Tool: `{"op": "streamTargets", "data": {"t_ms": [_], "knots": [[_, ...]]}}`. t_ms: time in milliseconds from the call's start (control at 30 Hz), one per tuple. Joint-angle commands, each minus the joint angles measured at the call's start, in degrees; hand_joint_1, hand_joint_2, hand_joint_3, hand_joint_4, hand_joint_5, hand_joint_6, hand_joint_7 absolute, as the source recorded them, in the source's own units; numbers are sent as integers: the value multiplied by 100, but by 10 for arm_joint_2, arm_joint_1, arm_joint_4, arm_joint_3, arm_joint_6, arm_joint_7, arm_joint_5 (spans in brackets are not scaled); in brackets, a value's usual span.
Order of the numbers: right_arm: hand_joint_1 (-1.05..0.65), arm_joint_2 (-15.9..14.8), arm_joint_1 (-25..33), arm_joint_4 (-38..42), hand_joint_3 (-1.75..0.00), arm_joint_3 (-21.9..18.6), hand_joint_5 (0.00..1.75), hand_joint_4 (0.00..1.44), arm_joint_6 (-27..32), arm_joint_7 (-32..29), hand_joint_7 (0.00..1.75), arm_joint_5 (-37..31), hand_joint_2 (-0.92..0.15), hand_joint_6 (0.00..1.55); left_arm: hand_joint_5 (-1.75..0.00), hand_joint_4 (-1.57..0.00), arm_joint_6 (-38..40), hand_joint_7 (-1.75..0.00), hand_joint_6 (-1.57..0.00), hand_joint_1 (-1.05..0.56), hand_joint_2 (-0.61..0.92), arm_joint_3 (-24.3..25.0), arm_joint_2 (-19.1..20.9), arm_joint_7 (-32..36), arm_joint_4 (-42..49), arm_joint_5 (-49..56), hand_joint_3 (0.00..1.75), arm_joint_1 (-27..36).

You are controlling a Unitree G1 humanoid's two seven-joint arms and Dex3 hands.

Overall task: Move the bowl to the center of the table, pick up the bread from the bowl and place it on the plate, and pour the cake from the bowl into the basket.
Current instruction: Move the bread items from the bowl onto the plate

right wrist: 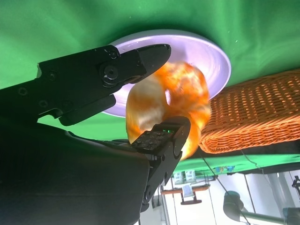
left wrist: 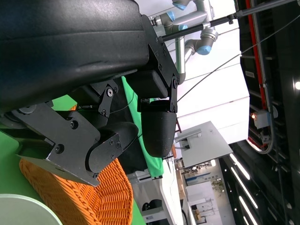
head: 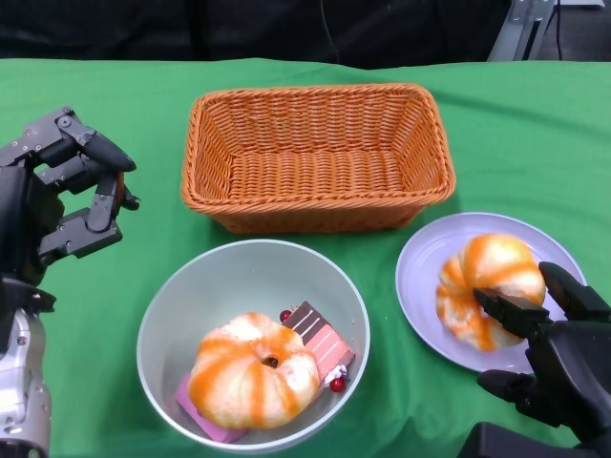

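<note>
Right robot hand (head: pixel 535 358), lower right: fingers around bread (head: pixel 489 286) on plate (head: pixel 420 277), placing it. Left robot hand (head: pixel 67 196), upper left: open, empty, clear of bowl (head: pixel 167 315).

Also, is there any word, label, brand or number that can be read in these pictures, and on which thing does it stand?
None can be read.
The basket, the bowl, the plate, both breads and the cake show no writing.
The right hand and the left hand show no label.
Background signs in the wrist views: too small and blurred to read.
</note>
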Motion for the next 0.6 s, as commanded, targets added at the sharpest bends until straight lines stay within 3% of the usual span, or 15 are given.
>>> {"op": "streamTargets", "data": {"t_ms": [33,500,600], "knots": [[-52,-1,4,-7,-1,-9,3,13,8,10,0,1,-91,43,-156,-82,-1,-134,-80,-1,60,4,10,-3,0,-10,111,-5],[-49,0,6,-7,0,-3,5,20,18,14,0,-16,-91,39,-156,-81,-6,-134,-80,-2,60,4,12,-5,3,-9,109,-5],[-48,0,5,-4,0,-1,0,10,19,13,2,-20,-91,44,-156,-82,-8,-134,-80,-1,60,4,12,-6,4,-9,109,-5]]}}
